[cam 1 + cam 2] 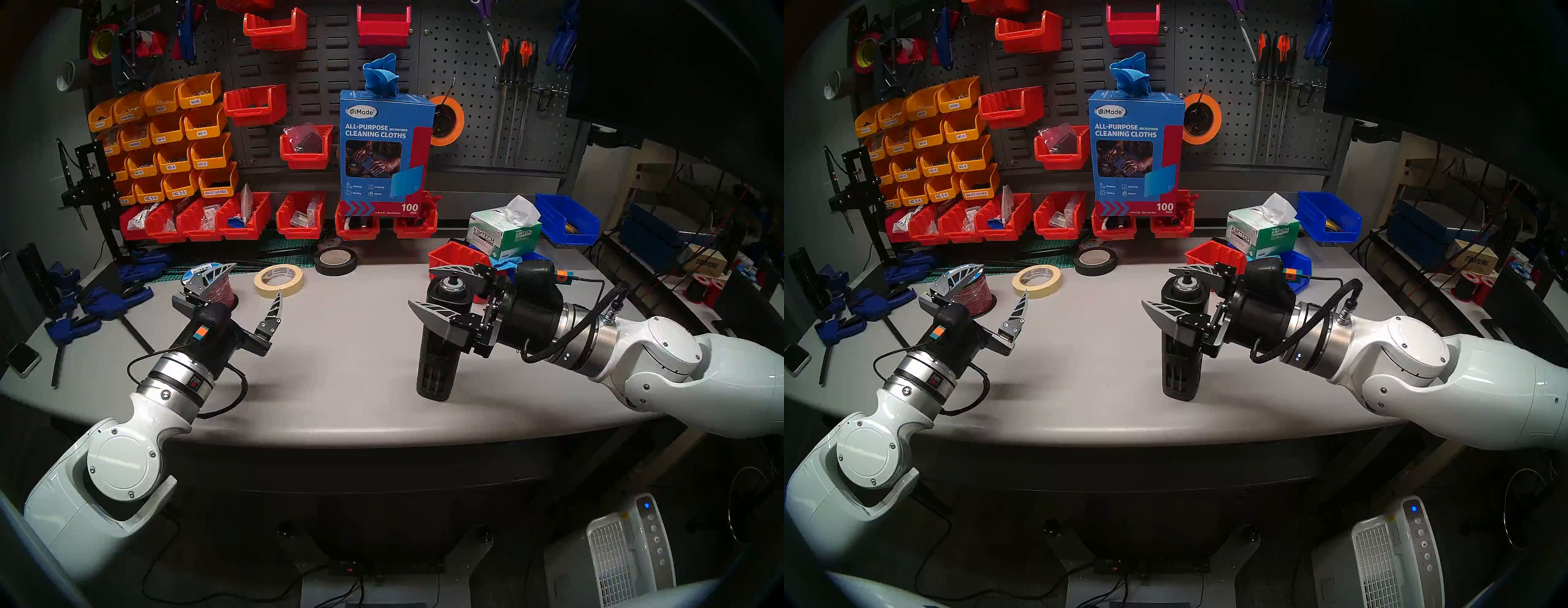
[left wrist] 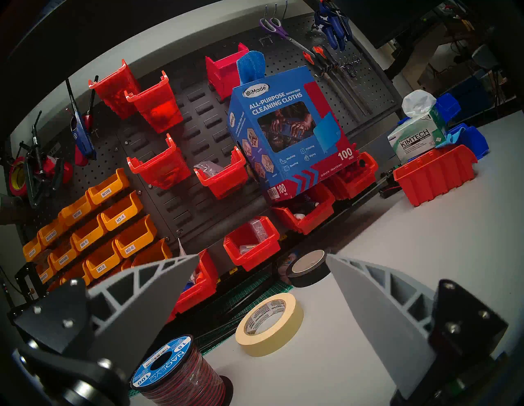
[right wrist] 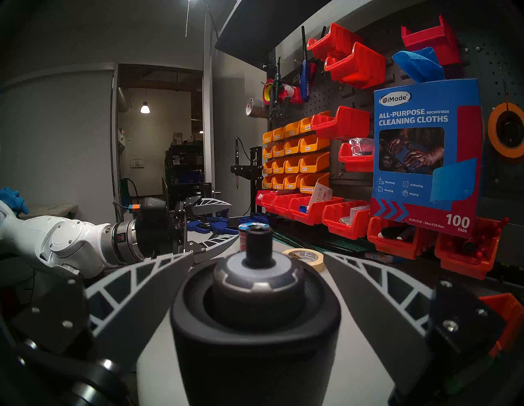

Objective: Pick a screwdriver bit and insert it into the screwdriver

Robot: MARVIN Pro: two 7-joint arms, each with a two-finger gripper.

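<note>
Since the screwdriver point(image 1: 447, 297) is a thick, rigid black column standing upright on the table point(image 1: 348, 361), it probably carries some weight and will not give under a squeeze. Its rounded, smooth-looking wall could turn or slip between flat pads, though. The upper half, just below the silver ring, is the sensible place to hold it, because that leaves the socket point(image 3: 258, 241) on top and the slotted lower half clear.

The right gripper point(image 1: 421, 286) comes at the screwdriver level from the right and brackets that upper half, one finger behind it and one in front. Both sit very close to the wall, but they only flank it and do not press on it.

Slim dark rods stand in the slots low on the screwdriver. They look like the bits point(image 1: 429, 373), though they are too small to be sure, and no loose bit shows on the table around it. A bit is stiff, light and thin, so it will likely roll or tip in a loose pinch. It is best taken near its upper end with the fingertips and drawn straight along its slot.

The left gripper point(image 1: 256, 278) hangs well to the left of the screwdriver, above the table, spread wide and empty.
</note>
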